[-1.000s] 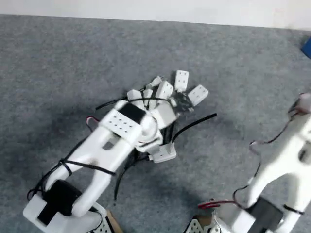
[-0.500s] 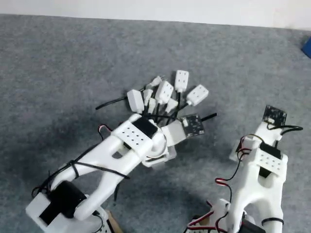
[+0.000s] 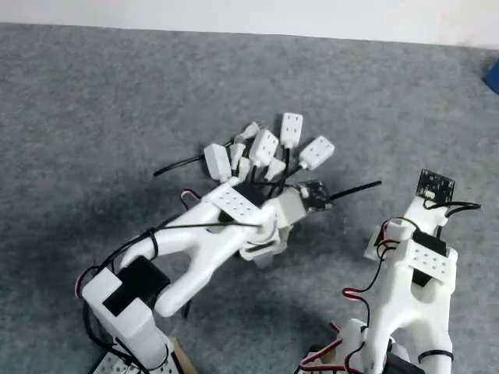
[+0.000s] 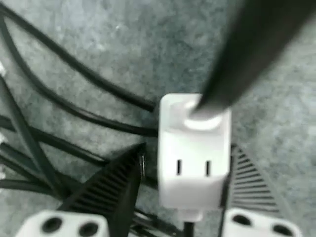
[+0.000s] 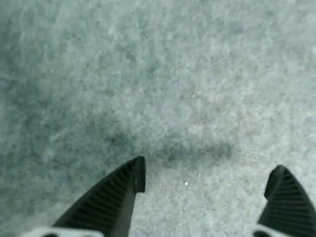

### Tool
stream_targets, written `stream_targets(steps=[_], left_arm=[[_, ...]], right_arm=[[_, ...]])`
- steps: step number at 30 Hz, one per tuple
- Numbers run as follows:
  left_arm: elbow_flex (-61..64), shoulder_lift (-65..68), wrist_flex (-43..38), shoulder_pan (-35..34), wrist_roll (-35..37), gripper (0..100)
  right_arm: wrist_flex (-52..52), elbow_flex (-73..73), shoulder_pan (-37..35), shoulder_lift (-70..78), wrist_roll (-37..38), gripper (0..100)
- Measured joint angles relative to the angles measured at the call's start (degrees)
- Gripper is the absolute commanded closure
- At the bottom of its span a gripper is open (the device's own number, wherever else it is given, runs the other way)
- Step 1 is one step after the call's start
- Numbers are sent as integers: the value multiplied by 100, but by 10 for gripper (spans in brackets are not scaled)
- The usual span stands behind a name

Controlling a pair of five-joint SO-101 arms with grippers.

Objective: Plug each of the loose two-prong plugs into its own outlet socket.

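Grey felt bench [image 3: 93, 101], white wall [image 3: 249, 15] behind; L hand [image 4: 187, 148] on a socket, R hand [image 5: 210, 170] over bare felt.
Wall runs along the bench's far edge; blue object [image 3: 493, 76] at the right edge. Mid-bench: cluster of white plugs & sockets [image 3: 265, 152] w/ black cords [image 3: 351, 189]. L arm stretches from the near-left corner to the cluster's near side, L hand open around an outlet socket [image 4: 193, 163], slots facing the cam. R hand, fingers apart, hangs by the near-right corner.
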Motion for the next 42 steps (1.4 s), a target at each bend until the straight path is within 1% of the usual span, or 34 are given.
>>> stream_targets(steps=[1, 3, 6, 11, 14, 16, 18, 20, 23, 27, 30, 33, 37, 40, 42], left_arm=[[-35, 9, 18, 9, 9, 999], [-185, 26, 185, 26, -97, 995], [-519, 62, 686, 9, -448, 996], [-1081, 62, 1424, -26, -510, 996], [-1618, 70, 1837, -369, -527, 996], [-2031, 70, 2075, -862, -527, 996], [-2462, 70, 2259, -1556, -501, 996], [-2892, 70, 2409, -2444, -501, 996], [-3473, 79, 2400, -4000, -501, 996], [-4097, 633, 1952, -6022, -615, 996], [-4554, 1415, 1495, -7147, -765, 996], [-5213, 2453, 1178, -7754, -809, 996], [-6497, 3938, 1152, -8070, -835, 996], [-7771, 4853, 1486, -8088, -826, 991], [-8633, 5363, 1829, -8097, -818, 947]], right_arm=[[0, 0, -44, 0, 0, 628], [0, 0, -114, 0, 0, 628], [0, 0, -141, 0, 0, 628], [0, 0, -141, 0, 0, 628], [0, 0, -149, 0, 0, 628], [0, 9, -229, 0, 0, 628], [0, 9, -343, 0, 0, 628], [0, 79, -413, 0, 0, 628], [-220, 264, -413, 0, 0, 628], [-308, 316, -422, 0, 0, 628], [-325, 316, -466, -9, 0, 628], [-343, 316, -457, -9, 0, 628], [-501, 527, -571, -9, 0, 628], [-589, 598, -624, -9, 0, 628], [-624, 633, -624, -9, 0, 628]])
